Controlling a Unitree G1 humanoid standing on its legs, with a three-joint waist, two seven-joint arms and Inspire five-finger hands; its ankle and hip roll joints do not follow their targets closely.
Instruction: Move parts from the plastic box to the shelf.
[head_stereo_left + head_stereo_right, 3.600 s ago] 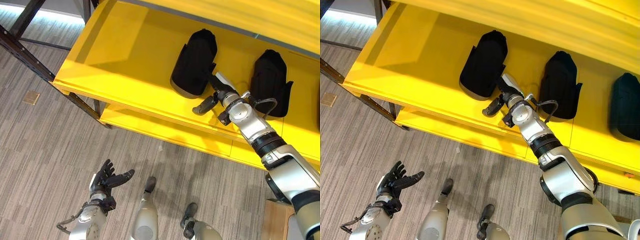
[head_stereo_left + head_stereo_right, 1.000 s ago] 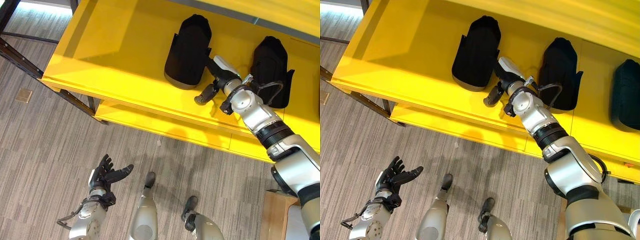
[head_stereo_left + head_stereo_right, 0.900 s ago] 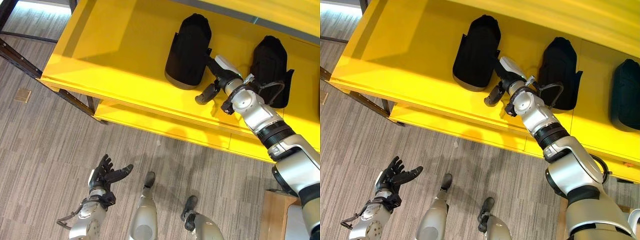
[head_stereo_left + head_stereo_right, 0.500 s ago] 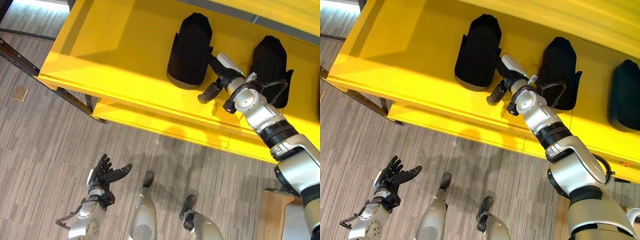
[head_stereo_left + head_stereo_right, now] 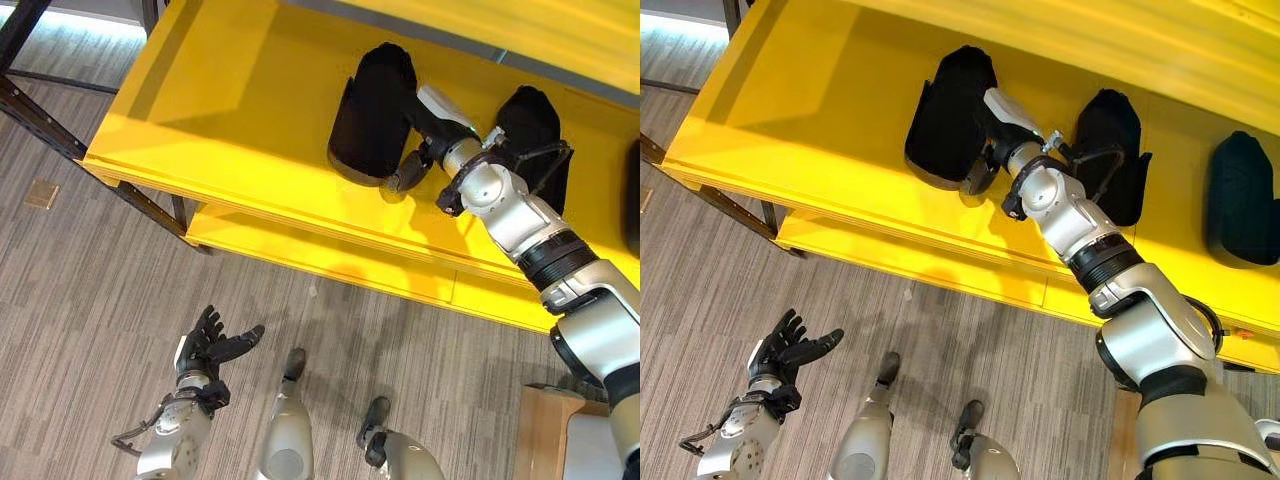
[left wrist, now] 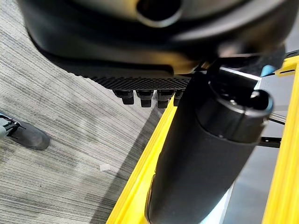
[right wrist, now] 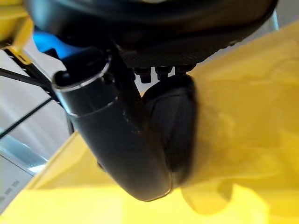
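The right hand (image 5: 425, 135) lay against the right flank of the leftmost black part (image 5: 368, 115) on the yellow shelf (image 5: 240, 120), fingers straight with nothing pinched, the part's long axis running front-to-back, while the left hand (image 5: 208, 345) hung spread well above the floor.

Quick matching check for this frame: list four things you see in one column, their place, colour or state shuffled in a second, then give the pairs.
Things:
1. left hand
2. right hand
3. rightmost black part
4. shelf

Place, colour or state:
a. yellow
b. open, well above the grey floor, holding nothing
c. up against the leftmost black part
d. lying toward the shelf's right end, apart from both hands

Pairs: 1-b, 2-c, 3-d, 4-a
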